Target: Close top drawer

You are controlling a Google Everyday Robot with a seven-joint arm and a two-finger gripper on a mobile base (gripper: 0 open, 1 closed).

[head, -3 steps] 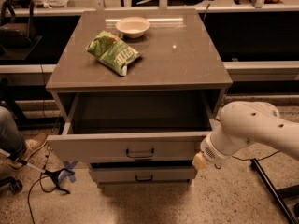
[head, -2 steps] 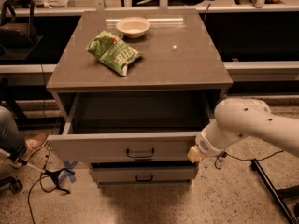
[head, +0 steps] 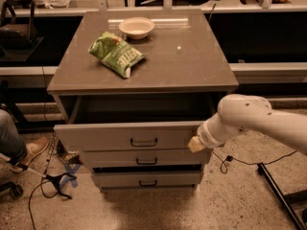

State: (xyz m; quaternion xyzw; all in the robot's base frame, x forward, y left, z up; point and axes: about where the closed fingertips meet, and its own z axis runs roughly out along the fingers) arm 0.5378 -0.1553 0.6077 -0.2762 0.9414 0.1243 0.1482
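Note:
The top drawer [head: 129, 137] is a wide grey drawer with a small dark bar handle [head: 144, 142]. It stands partly pulled out of the grey cabinet [head: 144, 61], with a narrow strip of dark interior showing above its front. My gripper [head: 195, 145] is at the end of the white arm [head: 249, 119], against the right end of the drawer's front. Only its pale tip shows.
A green chip bag [head: 116, 54] and a white bowl [head: 136, 27] lie on the cabinet top. Two lower drawers [head: 144, 161] sit below. A person's shoe [head: 29, 150] and cables [head: 53, 181] are on the floor at left. A dark stand leg [head: 280, 195] is at right.
The drawer has slid in towards the cabinet, with much less interior showing. My arm and gripper have moved left and forward with the drawer front.

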